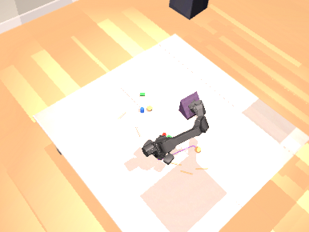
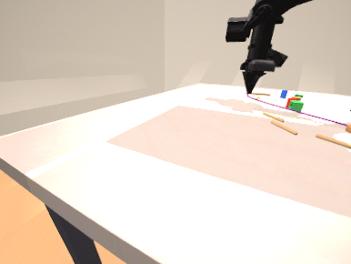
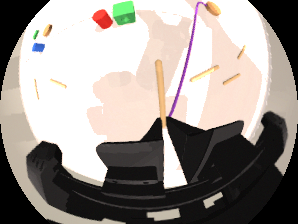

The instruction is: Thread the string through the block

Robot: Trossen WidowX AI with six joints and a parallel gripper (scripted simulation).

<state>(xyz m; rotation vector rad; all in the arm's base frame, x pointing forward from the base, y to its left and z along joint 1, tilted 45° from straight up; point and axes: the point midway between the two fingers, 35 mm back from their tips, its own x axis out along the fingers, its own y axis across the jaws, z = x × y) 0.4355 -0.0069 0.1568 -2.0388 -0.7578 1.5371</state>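
My gripper (image 1: 159, 158) (image 2: 248, 93) (image 3: 162, 120) is shut on a thin wooden stick (image 3: 160, 90), which points forward from the fingertips. The purple string (image 1: 184, 150) (image 2: 318, 116) (image 3: 187, 65) meets the stick at the fingertips and runs to the round button (image 1: 198, 150) (image 2: 349, 128) (image 3: 213, 8) on the table. The fingertips are low; their exact height above the table cannot be told. A green block (image 2: 296, 106) (image 3: 124, 13) stands ahead of the gripper, to its left in the wrist view; I cannot make out a hole clearly.
A red cylinder (image 3: 102, 19) is beside the green block. Loose sticks (image 2: 284, 127) (image 3: 204, 73) lie right of the string in the wrist view. A blue piece (image 1: 142, 110) (image 3: 38, 47) and a second disc (image 1: 150, 108) lie farther off. A purple wedge (image 1: 188, 106) is at the arm's base.
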